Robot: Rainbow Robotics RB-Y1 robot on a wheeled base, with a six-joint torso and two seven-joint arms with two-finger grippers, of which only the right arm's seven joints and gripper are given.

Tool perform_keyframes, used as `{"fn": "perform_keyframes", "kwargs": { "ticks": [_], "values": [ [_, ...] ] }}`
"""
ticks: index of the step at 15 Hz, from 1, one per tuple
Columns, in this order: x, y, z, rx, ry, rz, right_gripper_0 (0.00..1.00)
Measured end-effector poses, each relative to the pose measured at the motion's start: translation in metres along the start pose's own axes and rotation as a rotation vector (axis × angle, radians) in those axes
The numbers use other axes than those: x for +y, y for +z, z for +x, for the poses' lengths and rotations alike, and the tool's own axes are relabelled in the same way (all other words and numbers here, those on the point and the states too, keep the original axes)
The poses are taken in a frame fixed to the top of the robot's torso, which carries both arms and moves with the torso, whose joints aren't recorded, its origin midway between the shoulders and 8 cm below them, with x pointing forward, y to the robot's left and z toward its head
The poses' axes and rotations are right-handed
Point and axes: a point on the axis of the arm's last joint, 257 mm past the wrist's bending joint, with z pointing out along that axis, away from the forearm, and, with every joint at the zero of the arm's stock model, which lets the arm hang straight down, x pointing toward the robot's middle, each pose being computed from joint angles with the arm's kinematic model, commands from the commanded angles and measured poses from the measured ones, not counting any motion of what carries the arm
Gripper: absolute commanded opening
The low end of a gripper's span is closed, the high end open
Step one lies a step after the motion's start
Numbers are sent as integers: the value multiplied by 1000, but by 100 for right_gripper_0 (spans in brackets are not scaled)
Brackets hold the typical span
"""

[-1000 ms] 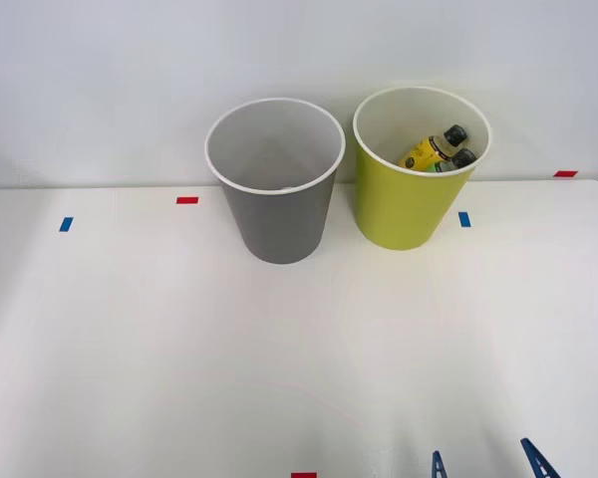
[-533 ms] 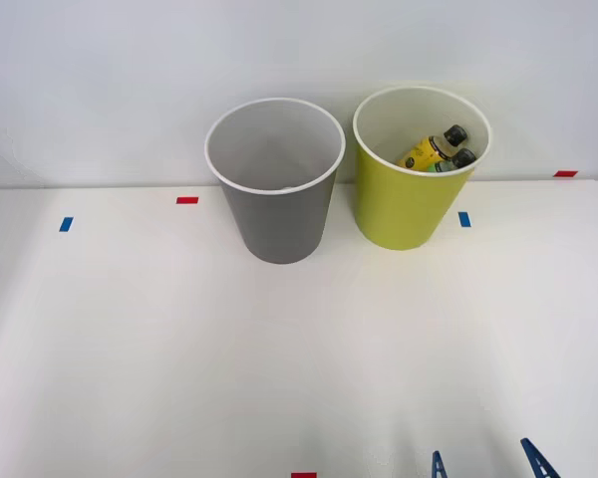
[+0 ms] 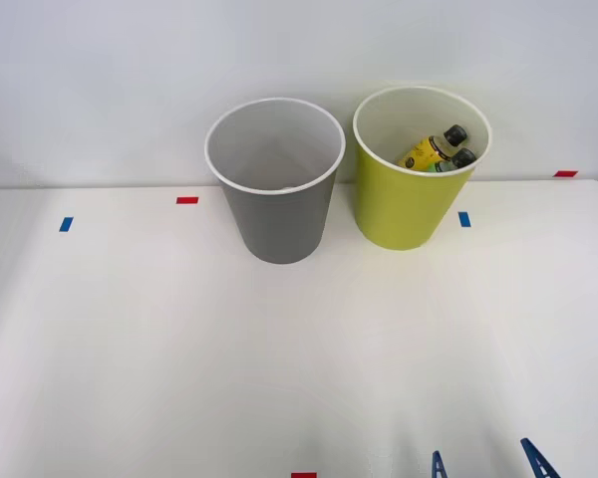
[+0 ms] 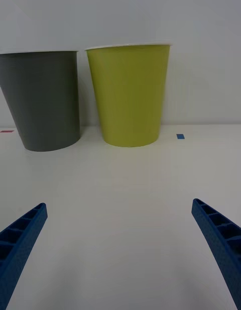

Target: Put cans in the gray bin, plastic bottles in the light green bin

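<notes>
- a yellow-labelled and a green-labelled plastic bottle [image 3: 437, 151] with black screw caps lie tilted inside the light green bin [image 3: 407, 209], leaning against its far right inner wall; two caps show close together just under the white rim.
- the light green bin stands upright at the back of the white desk [image 3: 279, 349], close to the wall; in the right wrist view its yellow-green side [image 4: 128, 96] tapers toward the base.
- just beside it on the robot's left stands the gray bin [image 3: 279, 224], also upright, with a white rim and a pale inside; the two bins are very close, and whether they touch cannot be told. the part of its inside that can be seen holds a small pale bit of something, just above the near rim.
- in the right wrist view the gray bin [image 4: 42, 101] sits next to the green one, both resting on the desk.
- the right gripper [image 3: 483, 463] is low at the near edge of the desk in the front view, well apart from the bins and roughly in line with the green one; its blue ribbed fingers [image 4: 218, 239] are spread wide with nothing between them but bare desk.
- small tape marks dot the desk: a red one [image 3: 187, 200] left of the gray bin, a blue one [image 3: 66, 224] further left, a blue one [image 3: 464, 219] right of the green bin, a red one [image 3: 565, 173] at the far right, and a red one [image 3: 303, 475] at the near edge.
</notes>
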Motion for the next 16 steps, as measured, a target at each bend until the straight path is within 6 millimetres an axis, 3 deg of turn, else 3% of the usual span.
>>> {"fn": "perform_keyframes", "kwargs": {
  "ticks": [16],
  "values": [
    [0,0,0,0,0,0,100]
  ]
}}
